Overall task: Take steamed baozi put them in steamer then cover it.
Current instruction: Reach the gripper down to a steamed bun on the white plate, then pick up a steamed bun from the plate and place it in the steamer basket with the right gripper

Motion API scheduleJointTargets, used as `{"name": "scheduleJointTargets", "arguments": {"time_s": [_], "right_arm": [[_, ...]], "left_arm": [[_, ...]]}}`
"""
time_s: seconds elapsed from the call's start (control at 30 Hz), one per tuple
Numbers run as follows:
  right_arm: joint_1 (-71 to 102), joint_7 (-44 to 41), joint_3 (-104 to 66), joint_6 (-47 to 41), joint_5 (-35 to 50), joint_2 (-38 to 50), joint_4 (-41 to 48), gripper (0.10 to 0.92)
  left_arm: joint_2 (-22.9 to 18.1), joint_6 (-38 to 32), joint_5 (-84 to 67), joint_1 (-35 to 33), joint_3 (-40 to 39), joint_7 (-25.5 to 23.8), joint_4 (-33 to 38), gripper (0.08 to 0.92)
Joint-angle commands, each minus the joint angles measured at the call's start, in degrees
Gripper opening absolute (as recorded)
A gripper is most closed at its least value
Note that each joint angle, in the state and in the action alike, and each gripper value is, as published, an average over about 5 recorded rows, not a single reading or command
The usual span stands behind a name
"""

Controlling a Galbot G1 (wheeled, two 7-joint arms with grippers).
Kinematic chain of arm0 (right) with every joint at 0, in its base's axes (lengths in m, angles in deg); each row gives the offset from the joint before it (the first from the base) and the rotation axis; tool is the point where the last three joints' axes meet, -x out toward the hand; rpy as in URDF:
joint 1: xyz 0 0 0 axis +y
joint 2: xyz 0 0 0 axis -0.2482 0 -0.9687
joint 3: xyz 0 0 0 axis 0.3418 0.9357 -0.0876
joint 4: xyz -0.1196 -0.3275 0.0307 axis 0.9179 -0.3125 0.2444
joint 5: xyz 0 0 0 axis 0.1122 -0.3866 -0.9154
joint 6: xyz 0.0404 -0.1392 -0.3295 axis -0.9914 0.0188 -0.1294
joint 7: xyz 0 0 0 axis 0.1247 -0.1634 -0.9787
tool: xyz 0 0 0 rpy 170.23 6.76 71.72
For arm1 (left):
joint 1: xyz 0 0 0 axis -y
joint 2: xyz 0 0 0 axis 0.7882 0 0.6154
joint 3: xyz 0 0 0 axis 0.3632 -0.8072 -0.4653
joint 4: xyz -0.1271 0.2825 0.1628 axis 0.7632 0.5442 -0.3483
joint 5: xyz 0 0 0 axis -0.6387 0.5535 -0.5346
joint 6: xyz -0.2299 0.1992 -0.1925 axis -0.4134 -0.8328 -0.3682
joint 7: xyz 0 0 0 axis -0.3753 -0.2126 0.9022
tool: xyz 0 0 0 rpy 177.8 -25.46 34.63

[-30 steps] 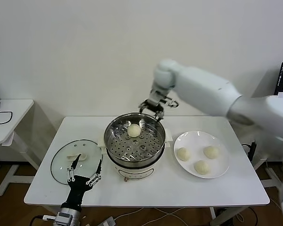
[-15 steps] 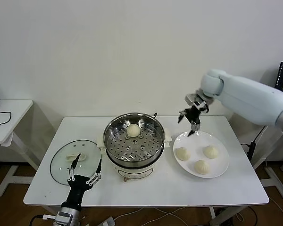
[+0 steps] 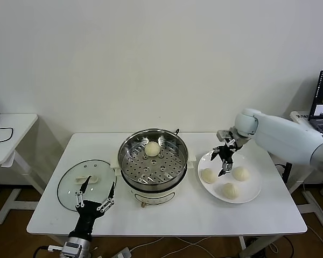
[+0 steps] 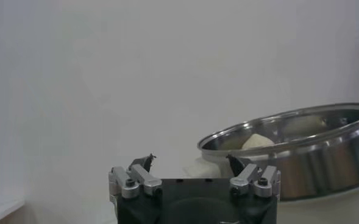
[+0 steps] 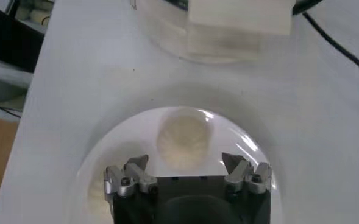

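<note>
The right gripper point(image 3: 224, 159), jaws spread wide, is poised over the plate point(image 3: 253, 194); the nearest baozi point(image 5: 183, 142) should be straddled squarely, then squeezed gently.

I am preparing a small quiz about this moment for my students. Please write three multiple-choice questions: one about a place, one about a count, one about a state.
1. Where does the cover lie?
A. on the steamer
B. on the table, at the steamer's left
C. on the white plate

2. How many baozi are on the white plate?
A. one
B. three
C. four

3. How is the right gripper?
A. open and empty, above the plate
B. shut on a baozi
C. inside the steamer

Answers:
1 B: the glass cover lies flat beside the steamer.
2 B: three remain; a fourth baozi sits in the steamer.
3 A: its fingers stand apart over the baozi below it.
</note>
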Motion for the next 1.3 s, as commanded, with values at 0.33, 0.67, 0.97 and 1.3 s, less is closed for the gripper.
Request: {"name": "scheduleJointTargets", "arguments": {"time_s": [0.33,0.67,0.97,1.3], "right_arm": [[5.9,3.0,-2.4,-0.8,-1.0,-4.4,6.3,0.823],[6.6,3.6,-2.7,-0.8,-1.5,-4.9,6.6,0.796],[3.8,3.1,-2.3,-0.9,-1.6,-3.3,4.0,0.682],[-15.5,-9.7,1.8,-2.3,-0.1,-0.9,-5.1,0.662]], "left_arm": [[0.0,0.3,-1.4,0.0,0.2,-0.1,-0.1,0.823],[0.0,0.2,-1.4,0.1,0.3,-0.1,-0.4,0.823],[0.0,0.2,-1.4,0.1,0.4,-0.1,-0.3,0.823],[0.1,0.3,-1.4,0.2,0.4,-0.1,0.4,0.823]]}}
